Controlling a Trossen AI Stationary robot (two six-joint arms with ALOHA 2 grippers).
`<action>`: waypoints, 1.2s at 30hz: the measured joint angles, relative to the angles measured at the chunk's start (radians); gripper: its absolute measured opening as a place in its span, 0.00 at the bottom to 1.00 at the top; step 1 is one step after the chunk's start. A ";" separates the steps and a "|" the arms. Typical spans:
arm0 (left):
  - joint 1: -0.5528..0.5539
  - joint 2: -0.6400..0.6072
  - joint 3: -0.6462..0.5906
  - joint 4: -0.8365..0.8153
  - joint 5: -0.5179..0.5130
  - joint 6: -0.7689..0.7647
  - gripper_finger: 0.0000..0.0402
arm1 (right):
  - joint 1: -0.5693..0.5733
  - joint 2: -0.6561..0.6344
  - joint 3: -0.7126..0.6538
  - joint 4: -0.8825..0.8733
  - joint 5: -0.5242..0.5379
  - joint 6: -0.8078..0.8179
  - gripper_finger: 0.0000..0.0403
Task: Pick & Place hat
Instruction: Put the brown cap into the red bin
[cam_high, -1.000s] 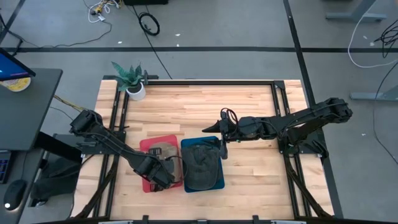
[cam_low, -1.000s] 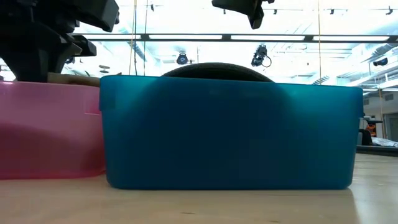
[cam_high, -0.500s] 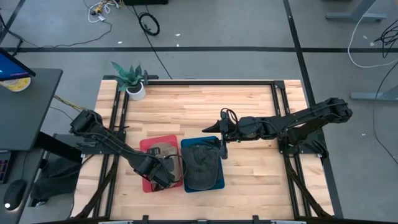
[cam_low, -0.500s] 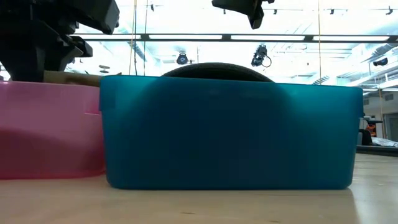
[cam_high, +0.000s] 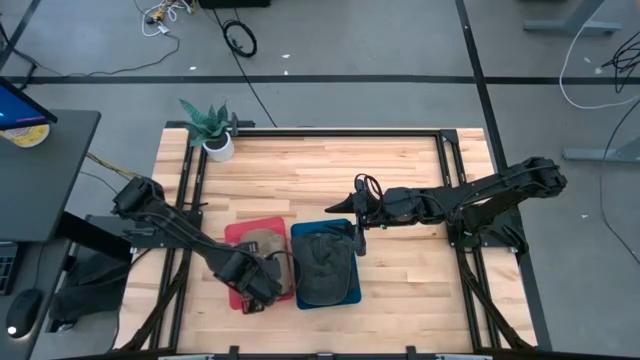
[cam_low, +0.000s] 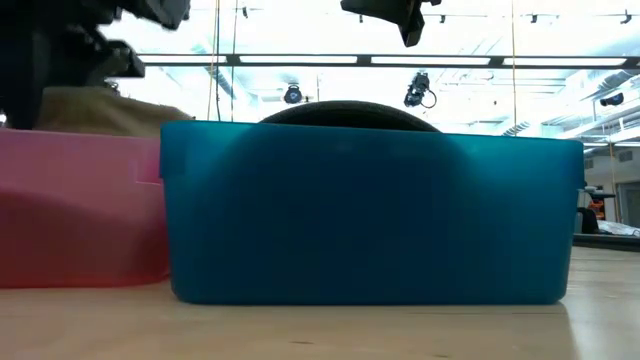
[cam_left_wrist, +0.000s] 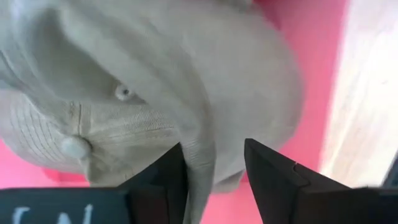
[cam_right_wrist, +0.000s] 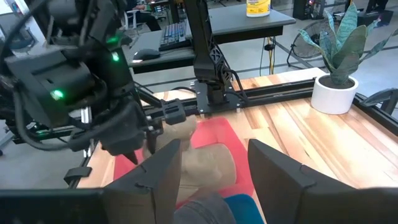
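The left gripper (cam_left_wrist: 211, 180) is letting go of a fold of the tan hat (cam_left_wrist: 161, 81), its two dark fingers (cam_left_wrist: 273, 180) part open around the fabric over the pink bin (cam_high: 242, 232). That bin sits near the front edge of the wooden table (cam_high: 400, 170), left of centre, and the hat lies partly inside it, its crown showing above the rim (cam_low: 105, 110) in the low view. The left arm reaches in from the table's left edge, its gripper (cam_high: 252, 285) over the bin's front part.

Touching the pink bin's right side stands a blue bin (cam_high: 345, 292), which holds a dark hat (cam_high: 322, 265); the crown of that one (cam_low: 345, 110) rises just over the blue wall (cam_low: 370, 215).

The right gripper (cam_high: 358, 238) hangs over the blue bin's back right corner, its fingers (cam_right_wrist: 283, 174) spread apart and holding nothing, the arm stretching in from the table's right edge. Past those fingers the right wrist view takes in the tan hat (cam_right_wrist: 205, 163) in the pink bin (cam_right_wrist: 214, 134) and the left arm above it.

A potted plant (cam_high: 212, 128) in a white pot stands at the table's back left corner.
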 joint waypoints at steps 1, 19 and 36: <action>-0.001 0.000 0.014 -0.001 -0.011 0.000 0.38 | 0.000 0.000 0.000 0.000 0.000 0.000 0.47; -0.014 0.000 0.100 -0.071 -0.461 0.144 0.37 | 0.000 0.000 0.000 0.000 0.000 0.000 0.47; 0.093 -0.002 -0.029 0.058 -0.397 0.078 0.37 | 0.000 0.000 0.000 0.000 0.000 0.004 0.47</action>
